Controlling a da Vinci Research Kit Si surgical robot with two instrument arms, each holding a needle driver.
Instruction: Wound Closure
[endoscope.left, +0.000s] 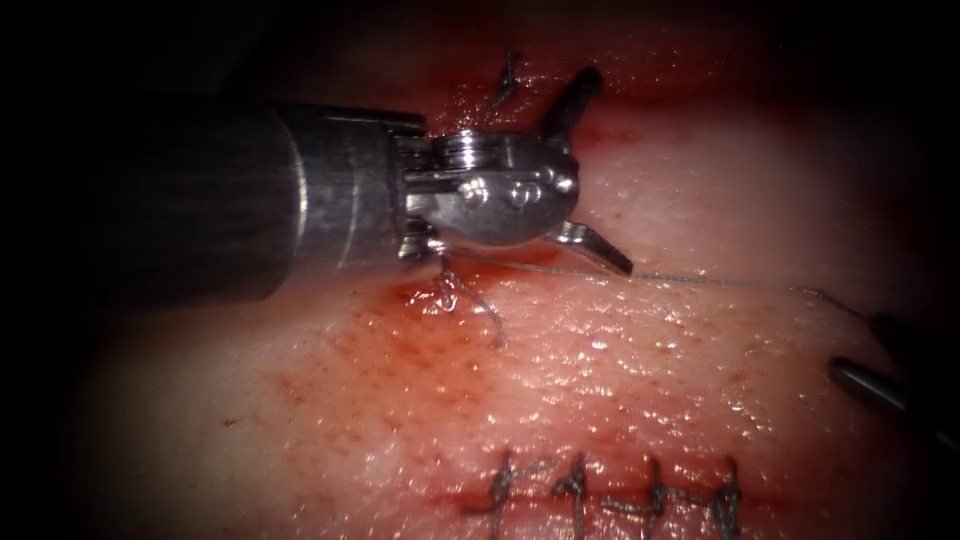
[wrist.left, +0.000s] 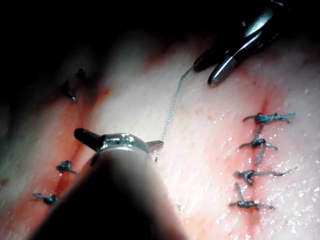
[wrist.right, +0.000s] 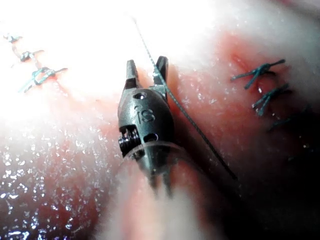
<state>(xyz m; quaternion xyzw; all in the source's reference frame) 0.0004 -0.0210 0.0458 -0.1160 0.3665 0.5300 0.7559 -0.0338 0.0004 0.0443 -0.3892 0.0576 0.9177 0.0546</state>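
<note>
While the endoscope view looks down on the glistening, red-stained tissue (endoscope.left: 620, 370), the left tool (endoscope.left: 592, 170) lies across it with polished steel jaws spread wide, holding nothing. A fine thread (endoscope.left: 700, 280) runs taut from under its near jaw rightward to the right tool (endoscope.left: 880, 360) at the dim right edge. Knotted stitches (endoscope.left: 620, 495) line the near cut.

Left wrist view: the right tool (wrist.left: 222, 62) has dark, rounded jaws parted, thread (wrist.left: 172, 107) meeting one jaw.

Right wrist view: jaws parted, thread (wrist.right: 185, 112) alongside one; the body is stamped "IS". No needle can be made out.
</note>
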